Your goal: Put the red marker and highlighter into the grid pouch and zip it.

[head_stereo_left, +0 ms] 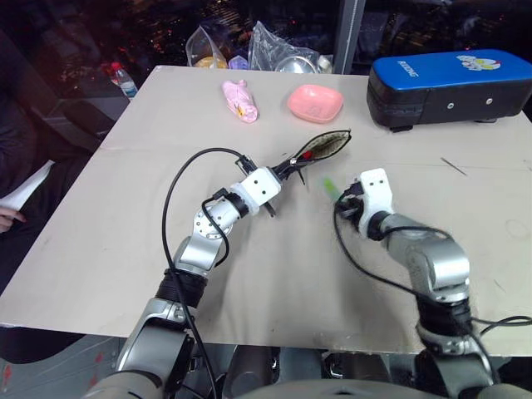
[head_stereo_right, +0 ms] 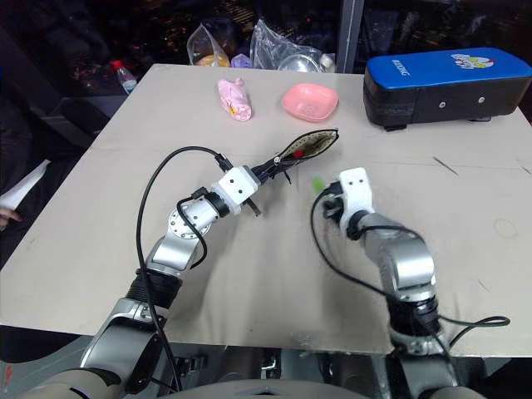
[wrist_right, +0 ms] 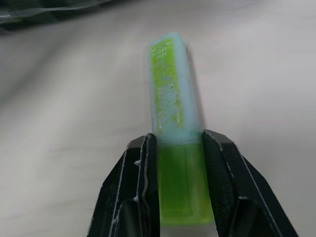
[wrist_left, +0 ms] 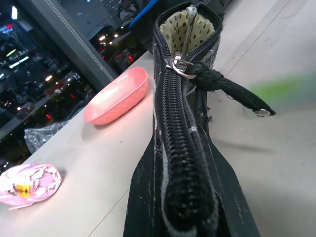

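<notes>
The left claw (head_stereo_left: 287,170) is pressed together on the near end of the grid pouch (head_stereo_left: 326,147), holding it off the desk (head_stereo_left: 125,233) around the middle, a little toward the far edge. The pouch's far end gapes open (dotted pale lining shows inside in the left wrist view), and the zipper pull (wrist_left: 180,65) sits near that open mouth with its black cord (wrist_left: 232,91) dangling to one side. A bit of red, the red marker (head_stereo_left: 308,155), shows at the pouch's opening.

The right claw (wrist_right: 173,153) is pinching the highlighter (wrist_right: 175,128) between its two black fingers (wrist_right: 140,182), gripping the lime-green cap with the paler body pointing away from the wrist. It hovers just beside the pouch, toward the desk's right edge.

Along the far edge lie a pink dish (head_stereo_left: 316,103), a pink wrapped bundle (head_stereo_left: 240,100) toward the far left corner, and a blue-topped case (head_stereo_left: 449,83) at the far right corner. Clear plastic bags (head_stereo_left: 274,51) sit beyond the far edge.
</notes>
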Tool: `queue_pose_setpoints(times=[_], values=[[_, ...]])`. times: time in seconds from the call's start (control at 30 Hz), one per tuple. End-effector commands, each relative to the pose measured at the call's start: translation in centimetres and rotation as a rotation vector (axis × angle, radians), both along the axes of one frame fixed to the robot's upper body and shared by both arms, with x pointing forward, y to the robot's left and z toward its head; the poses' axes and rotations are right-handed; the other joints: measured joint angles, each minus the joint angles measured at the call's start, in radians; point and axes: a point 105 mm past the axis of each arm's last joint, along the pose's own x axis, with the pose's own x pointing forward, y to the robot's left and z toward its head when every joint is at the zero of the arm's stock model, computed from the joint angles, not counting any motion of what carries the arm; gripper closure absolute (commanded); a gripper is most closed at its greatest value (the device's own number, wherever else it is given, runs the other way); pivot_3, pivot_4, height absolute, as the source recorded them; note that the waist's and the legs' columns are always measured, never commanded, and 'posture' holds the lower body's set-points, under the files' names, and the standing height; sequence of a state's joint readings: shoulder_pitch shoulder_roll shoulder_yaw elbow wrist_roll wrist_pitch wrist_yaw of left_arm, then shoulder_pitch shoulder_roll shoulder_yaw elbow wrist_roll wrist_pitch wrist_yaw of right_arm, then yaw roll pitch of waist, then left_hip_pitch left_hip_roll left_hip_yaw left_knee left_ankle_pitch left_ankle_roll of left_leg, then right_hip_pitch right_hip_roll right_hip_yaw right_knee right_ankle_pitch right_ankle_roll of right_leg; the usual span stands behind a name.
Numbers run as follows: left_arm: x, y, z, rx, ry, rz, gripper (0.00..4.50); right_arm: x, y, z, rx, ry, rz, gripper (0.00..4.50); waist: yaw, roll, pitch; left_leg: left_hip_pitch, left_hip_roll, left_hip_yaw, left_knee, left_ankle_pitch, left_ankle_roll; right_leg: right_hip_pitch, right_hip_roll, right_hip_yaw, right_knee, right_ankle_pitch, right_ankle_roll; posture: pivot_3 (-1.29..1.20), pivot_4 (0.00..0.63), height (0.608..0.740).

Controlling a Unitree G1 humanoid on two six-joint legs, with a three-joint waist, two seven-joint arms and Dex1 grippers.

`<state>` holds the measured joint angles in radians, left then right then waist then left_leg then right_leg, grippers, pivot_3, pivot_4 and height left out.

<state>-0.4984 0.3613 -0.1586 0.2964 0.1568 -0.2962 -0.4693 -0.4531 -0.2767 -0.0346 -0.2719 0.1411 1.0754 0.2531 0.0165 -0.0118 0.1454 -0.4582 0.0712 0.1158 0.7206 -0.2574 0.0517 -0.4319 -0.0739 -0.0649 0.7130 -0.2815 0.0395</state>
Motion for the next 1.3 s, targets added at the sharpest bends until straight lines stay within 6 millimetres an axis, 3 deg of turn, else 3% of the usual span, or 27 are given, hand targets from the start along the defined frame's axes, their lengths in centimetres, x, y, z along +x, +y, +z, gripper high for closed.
queue_pose_setpoints(times=[0.03, 0.17, 0.27, 0.33, 0.47, 0.7, 0.83, 1.3], values=[[-0.3, -0.6, 1.7, -0.019, -0.064, -0.021, 4.50, 1.1, -2.4, 4.8, -0.072, -0.180, 0.012, 3.80, -0.004, 0.000, 0.000, 0.000, 0.000, 0.000, 0.000, 0.000, 0.000, 0.000, 0.000, 0.000, 0.000, 0.000, 0.000, 0.00, 0.150, 0.688], [-0.3, -1.0, 1.9, -0.023, -0.066, -0.035, 4.50, 1.4, -3.4, 8.8, -0.169, -0.324, 0.083, 3.80, -0.020, 0.000, 0.000, 0.000, 0.001, 0.001, -0.003, 0.000, 0.000, -0.003, 0.003, 0.000, -0.001, 0.000, 0.000, 0.00, 0.150, 0.688], [-0.3, -1.4, 1.9, -0.026, -0.065, -0.049, 4.50, 0.8, -2.8, 11.1, -0.363, -0.466, 0.235, 3.80, -0.024, 0.002, 0.001, 0.000, 0.002, 0.001, -0.005, 0.000, -0.001, -0.004, 0.004, 0.000, 0.000, 0.000, 0.000, 0.00, 0.150, 0.688], [-0.4, -1.6, 2.0, -0.025, -0.065, -0.061, 4.50, 0.1, -2.0, 11.6, -0.516, -0.522, 0.366, 3.80, -0.026, 0.002, 0.001, 0.000, 0.001, 0.001, -0.004, 0.000, -0.001, -0.003, 0.003, 0.000, -0.001, 0.000, 0.000, 0.00, 0.150, 0.688], [-0.5, -2.2, 2.0, -0.016, -0.068, -0.087, 4.50, -0.7, -1.0, 11.6, -0.785, -0.587, 0.585, 3.80, -0.027, 0.002, 0.002, 0.000, 0.001, 0.002, -0.003, 0.000, -0.001, -0.003, 0.002, 0.001, -0.001, 0.000, 0.000, 0.00, 0.150, 0.688], [-0.7, -3.0, 2.0, 0.004, -0.079, -0.119, 4.50, -0.1, 0.2, 11.2, -0.957, -0.652, 0.728, 3.80, -0.024, 0.002, 0.002, 0.000, 0.002, 0.003, -0.003, 0.000, -0.001, -0.003, 0.002, 0.001, -0.001, 0.000, 0.000, 0.00, 0.150, 0.688], [-0.9, -3.5, 2.2, 0.013, -0.090, -0.138, 4.50, 0.6, 1.4, 10.0, -1.097, -0.680, 0.864, 3.80, -0.024, 0.002, 0.002, 0.000, 0.002, 0.007, -0.002, 0.000, -0.001, -0.003, 0.002, 0.001, -0.001, 0.000, 0.000, 0.00, 0.150, 0.688], [-2.0, -5.3, 2.3, 0.016, -0.104, -0.213, 4.50, 0.9, 6.1, 8.7, -1.099, -0.789, 1.096, 3.80, -0.023, 0.002, 0.002, 0.000, 0.002, 0.009, -0.001, 0.001, -0.002, -0.003, 0.002, 0.001, 0.000, 0.000, 0.000, 0.00, 0.150, 0.688]])
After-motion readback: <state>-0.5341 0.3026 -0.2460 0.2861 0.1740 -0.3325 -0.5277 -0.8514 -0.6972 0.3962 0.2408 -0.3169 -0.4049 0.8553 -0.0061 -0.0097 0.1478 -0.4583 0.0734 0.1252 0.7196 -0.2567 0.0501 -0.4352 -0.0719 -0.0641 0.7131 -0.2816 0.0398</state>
